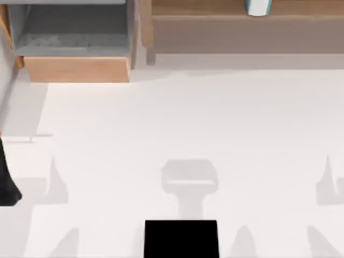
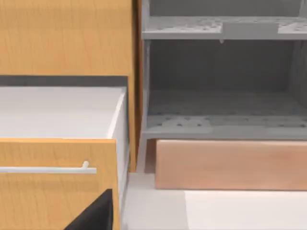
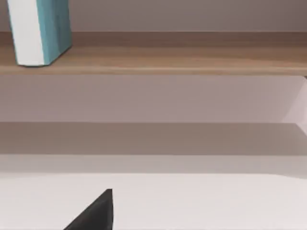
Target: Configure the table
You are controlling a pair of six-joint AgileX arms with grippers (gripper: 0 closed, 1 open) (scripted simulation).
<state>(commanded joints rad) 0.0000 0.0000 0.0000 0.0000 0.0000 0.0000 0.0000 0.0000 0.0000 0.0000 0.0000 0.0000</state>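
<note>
Top view shows the table (image 1: 183,129) bare across its middle, a box (image 1: 258,7) on the shelf (image 1: 236,32) at its far edge; we're seemingly just starting, box-fetching probably next, both grippers' grip unreadable.

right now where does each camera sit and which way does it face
Top view: above the table, looking down; dark left arm part at the left edge.
Left wrist view: faces the grey box and an open drawer; dark hand part.
Right wrist view: faces the wooden shelf bearing a teal-and-white object.
Top and right wrist views share the shelf.
</note>
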